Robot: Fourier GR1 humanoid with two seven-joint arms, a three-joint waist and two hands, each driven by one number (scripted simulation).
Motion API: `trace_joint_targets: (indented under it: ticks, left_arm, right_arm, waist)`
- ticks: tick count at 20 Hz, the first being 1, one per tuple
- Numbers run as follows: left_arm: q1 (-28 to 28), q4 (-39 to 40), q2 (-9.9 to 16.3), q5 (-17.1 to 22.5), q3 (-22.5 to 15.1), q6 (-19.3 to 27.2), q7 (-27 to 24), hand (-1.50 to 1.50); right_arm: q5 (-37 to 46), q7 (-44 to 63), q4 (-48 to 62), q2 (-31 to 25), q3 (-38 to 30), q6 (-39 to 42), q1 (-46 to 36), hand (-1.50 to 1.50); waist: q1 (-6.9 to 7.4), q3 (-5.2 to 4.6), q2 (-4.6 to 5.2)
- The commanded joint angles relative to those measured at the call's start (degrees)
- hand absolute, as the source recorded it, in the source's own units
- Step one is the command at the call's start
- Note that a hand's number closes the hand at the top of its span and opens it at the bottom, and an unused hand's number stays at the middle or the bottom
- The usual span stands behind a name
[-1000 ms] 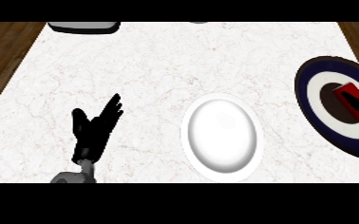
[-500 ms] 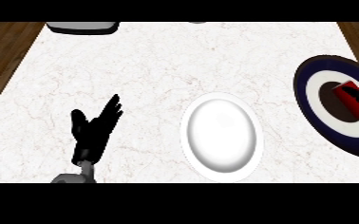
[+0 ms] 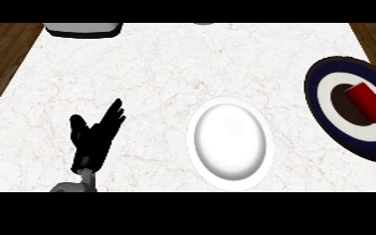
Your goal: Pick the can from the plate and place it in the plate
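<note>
Can (image 3: 361, 98): red, lying tilted at the centre of the dark-rimmed plate (image 3: 323, 79), right edge of the frame, partly cut off by it.
Dark-rimmed plate: navy rim, white ring, dark middle; sits at the right side of the table (image 3: 161, 74), only its left part showing.
White plate (image 3: 230, 143): plain, nothing on it, lower middle of the frame, well apart from the can's plate.
Left hand (image 3: 94, 137): lower left of the frame, fingers straight and spread, pointing up and right, holding nothing; resting over the table, well apart from both plates.
Right hand: not visible anywhere.
Grey object (image 3: 82, 29): upper left edge, only partly in frame; too cut off to name.
Task stage: by my reading, not begun; the can is untouched on its plate.
Handling, as a judgement: a can is probably light, stiff and smooth-walled, so it may roll or slip; lying tilted, it is best taken across its round side, fingers one side, thumb the other.
Destination: likely the white plate.
</note>
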Motion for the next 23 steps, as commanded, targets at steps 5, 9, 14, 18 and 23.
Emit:
trace_joint_targets:
  ticks: [5,9,14,18,23]
  left_arm:
    - [-0.84,1.92,0.19,0.20,1.27,0.17,-0.16,0.00]
    - [2.32,-1.18,0.10,-0.11,0.09,-0.01,-0.13,0.00]
    - [1.74,0.25,-0.23,-0.32,0.13,-0.34,-1.43,0.00]
    - [2.87,-0.76,0.13,0.45,1.24,-0.15,-1.43,0.00]
    - [4.11,-1.95,0.75,0.70,0.62,-1.54,-0.90,0.00]
  right_arm:
    - [1.37,-6.87,-0.57,-1.52,1.75,15.19,9.11,-1.50]
    - [2.33,-10.74,-2.41,-3.27,2.62,17.77,15.16,-1.50]
    - [4.42,-12.93,-4.60,-1.41,4.78,14.46,16.91,-1.50]
    - [4.62,-17.87,-5.59,-0.59,4.90,14.37,22.26,-1.50]
    - [5.44,-17.06,-5.71,0.79,5.81,11.69,22.88,-1.50]
  waist:
    - [-1.08,-0.04,-0.25]
    - [-1.19,0.10,-0.47]
    - [-1.30,-0.07,-0.61]
    - [-1.69,0.05,-0.71]
    - [-1.13,0.03,-0.81]
